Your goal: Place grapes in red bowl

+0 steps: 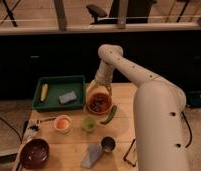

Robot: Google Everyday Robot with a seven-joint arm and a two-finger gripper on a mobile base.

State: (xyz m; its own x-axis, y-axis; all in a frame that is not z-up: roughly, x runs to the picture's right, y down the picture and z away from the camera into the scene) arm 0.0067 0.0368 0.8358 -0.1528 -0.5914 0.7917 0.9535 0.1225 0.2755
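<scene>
My arm reaches across a wooden surface [69,142] from the right. My gripper [100,89] hangs just above the red bowl [99,113] at the far side. Its fingers look spread and released, one to each side of the bowl's far rim, holding nothing. The grapes [97,104] show as a dark clump inside the bowl, so I judge the placing done or nearly so.

Risks from here:
- The fingers sit low and close to the rim. Lifting at a slant could catch the rim and drag or tip the bowl.
- If a berry or stem is snagged on a finger, rising could pull the cluster back out.
- A green pepper [110,115] lies just beside the bowl on its near right. A nudged bowl would push it.
- The green tray [59,78] stands near on the left, and a sideways sweep of the arm could strike its wall.

Hard to make out:
- The fingertips merge with the bowl's far rim, so I cannot tell whether they touch it.
- The grapes are only a dark patch. I cannot count berries or tell whether all of them landed inside.
- My own white forearm fills the lower right and hides that part of the surface.
</scene>
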